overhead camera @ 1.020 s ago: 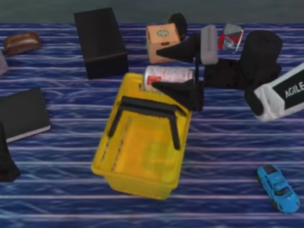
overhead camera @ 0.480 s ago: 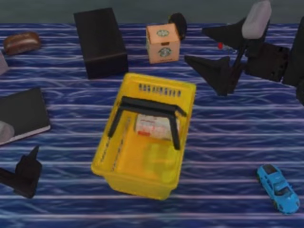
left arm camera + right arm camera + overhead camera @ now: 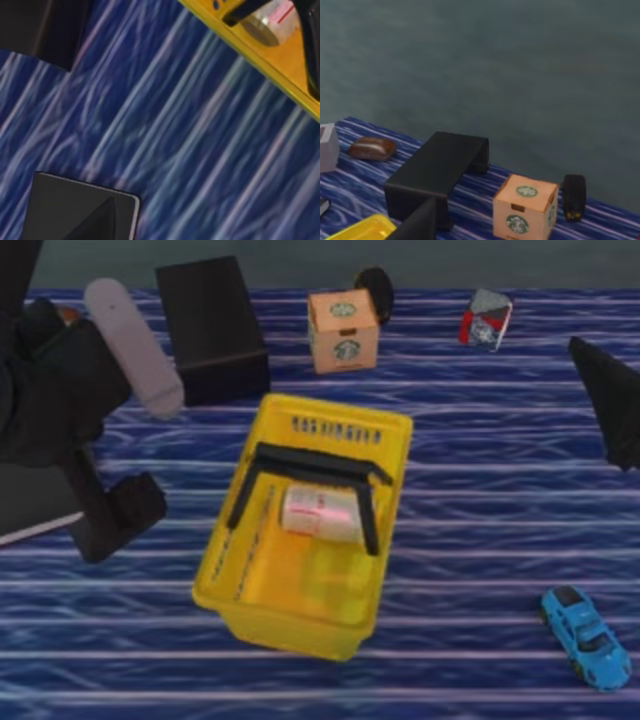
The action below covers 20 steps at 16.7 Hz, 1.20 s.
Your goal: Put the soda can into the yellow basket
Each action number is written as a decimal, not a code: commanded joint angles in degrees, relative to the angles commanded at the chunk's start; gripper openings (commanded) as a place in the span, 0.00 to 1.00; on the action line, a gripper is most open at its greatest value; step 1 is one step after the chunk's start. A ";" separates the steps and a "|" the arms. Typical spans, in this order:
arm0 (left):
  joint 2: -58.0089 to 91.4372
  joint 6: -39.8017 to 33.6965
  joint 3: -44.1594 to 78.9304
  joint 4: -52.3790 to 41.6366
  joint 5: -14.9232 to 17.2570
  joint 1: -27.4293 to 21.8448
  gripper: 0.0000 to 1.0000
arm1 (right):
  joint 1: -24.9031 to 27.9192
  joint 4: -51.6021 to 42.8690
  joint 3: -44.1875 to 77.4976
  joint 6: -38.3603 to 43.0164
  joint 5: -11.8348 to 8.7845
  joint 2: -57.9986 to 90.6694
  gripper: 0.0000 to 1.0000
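The soda can [image 3: 320, 513] is lying on its side inside the yellow basket [image 3: 228, 580], tucked just under the black handles [image 3: 310, 468] towards the basket's far end. The left wrist view catches it too, showing the can's [image 3: 270, 24] round end past the basket's rim [image 3: 260, 62].

Nothing is touching the can. The left arm [image 3: 60, 390] hangs over the table well to the left of the basket, with its gripper [image 3: 120, 510] down near the basket's left side. It isn't holding anything, but I honestly can't tell if the fingers are spread or closed. The right arm is way off to the right of the basket, with just a dark finger [image 3: 605, 400] poking in at the edge, so I can't tell how that gripper stands either.

Other stuff around the basket:
- a black box [image 3: 212, 328] behind it to the left
- an orange cardboard box [image 3: 343, 330] right behind it, with a small black thing [image 3: 374, 290] just past that
- a red-and-grey carton [image 3: 486, 318] further back to the right
- a blue toy car [image 3: 587, 637] off to the front right
- a dark flat book [image 3: 30, 502] to the left, partly under the left arm
- a brown bread roll [image 3: 372, 148] in the right wrist view, beyond the black box
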 joint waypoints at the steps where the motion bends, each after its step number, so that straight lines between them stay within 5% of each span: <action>1: 5.04 2.81 5.51 -3.09 -0.20 -1.69 1.00 | -0.79 -2.67 -2.78 -0.25 2.81 -6.29 1.00; 7: 33.95 16.71 33.55 -19.68 -1.96 -10.42 1.00 | -4.72 -18.26 -18.13 -1.36 17.57 -39.93 1.00; 11: 48.12 22.29 44.98 -27.29 -2.93 -14.16 1.00 | -6.36 -26.17 -25.50 -1.69 24.10 -54.29 1.00; 14: 52.99 24.14 48.78 -29.99 -3.26 -15.44 1.00 | -6.93 -29.19 -28.22 -1.78 26.38 -59.08 1.00; 20: 53.36 24.30 48.75 -29.93 -3.25 -15.33 1.00 | -6.98 -29.46 -28.47 -1.79 26.58 -59.49 1.00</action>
